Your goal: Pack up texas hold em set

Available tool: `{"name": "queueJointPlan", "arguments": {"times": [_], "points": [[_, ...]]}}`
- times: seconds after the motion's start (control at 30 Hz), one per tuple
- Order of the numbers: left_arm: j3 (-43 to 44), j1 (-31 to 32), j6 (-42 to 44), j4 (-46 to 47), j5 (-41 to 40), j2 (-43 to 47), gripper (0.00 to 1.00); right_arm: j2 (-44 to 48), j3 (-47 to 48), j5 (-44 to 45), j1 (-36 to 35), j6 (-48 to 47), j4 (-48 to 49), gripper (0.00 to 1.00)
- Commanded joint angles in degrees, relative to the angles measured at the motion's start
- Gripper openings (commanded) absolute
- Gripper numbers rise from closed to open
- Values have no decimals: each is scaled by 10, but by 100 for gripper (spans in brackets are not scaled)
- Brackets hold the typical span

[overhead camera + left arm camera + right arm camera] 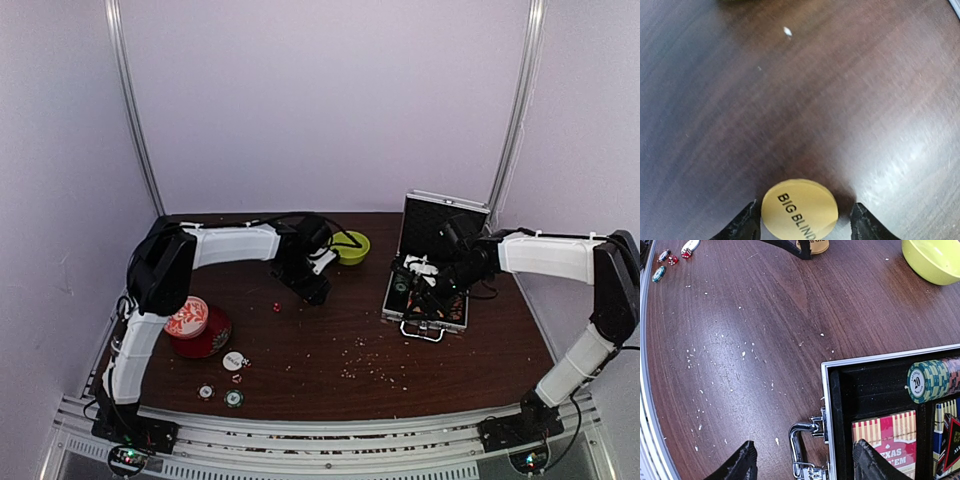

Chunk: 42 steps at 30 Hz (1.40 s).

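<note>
Over to the silver case (pixel 450 322) first: lying open on the right half of the table (pixel 330 345), lid (pixel 445 218) standing upright at the far side, handle (pixel 796 447) aimed at the near edge. Long side running across the table, turned a touch off square. Bright metal rim, black lining inside.

Closer in from the right wrist: a row of green-and-white chips (pixel 930 381) laid on its side, axis running from the handle wall back toward the lid, a "20" face turned to the handle. Right beside it, a red card deck (pixel 885 440) lettered "TEXAS", then a blue deck (pixel 942 427) further in.

Above the handle and front corner, the right gripper (pixel 803 452), fingers spread wide, nothing between them but air.

Now the left gripper (pixel 804 215), low over the tabletop near the lime-green bowl (pixel 352 247): fingers parted either side of a round gold BIG BLIND button (pixel 799 202), face up, lettering slanting. One finger at its edge, a sliver of wood before the other, so not pinched.

Loose toward the near left: a white button (pixel 233 360), two chips (pixel 206 392), tiny red dice (pixel 672 260), all by the red-and-white tin (pixel 200 328). Pale crumbs scattered across the wood.
</note>
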<state>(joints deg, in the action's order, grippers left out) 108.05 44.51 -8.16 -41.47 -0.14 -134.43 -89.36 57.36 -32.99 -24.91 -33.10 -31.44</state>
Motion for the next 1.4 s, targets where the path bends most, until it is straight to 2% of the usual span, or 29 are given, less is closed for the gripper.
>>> {"name": "queueJointPlan", "arguments": {"times": [0.0, 0.3, 0.63, 0.87, 1.0, 1.17, 1.3, 1.37], "points": [[-32, 34, 3, -15, 24, 26, 61, -5, 2, 11, -4, -6, -4, 66], [-46, 117, 14, -13, 25, 54, 61, -5, 4, 10, -4, -6, -5, 66], [-92, 121, 20, -13, -32, 134, 62, 2, 19, 22, -4, -3, -15, 68], [-114, 85, 43, -11, -82, 206, 70, -20, 104, 95, -21, -20, -79, 76], [-143, 38, 35, 39, -88, 247, 71, -62, 182, 133, -47, -38, -141, 83], [-198, -9, 34, 97, -110, 304, 72, -138, 272, 152, -94, -68, -206, 81], [-276, -20, 30, 159, -141, 368, 75, -191, 319, 176, -130, -87, -223, 75], [-285, -20, 25, 163, -142, 385, 75, -221, 344, 183, -139, -92, -235, 74]]}}
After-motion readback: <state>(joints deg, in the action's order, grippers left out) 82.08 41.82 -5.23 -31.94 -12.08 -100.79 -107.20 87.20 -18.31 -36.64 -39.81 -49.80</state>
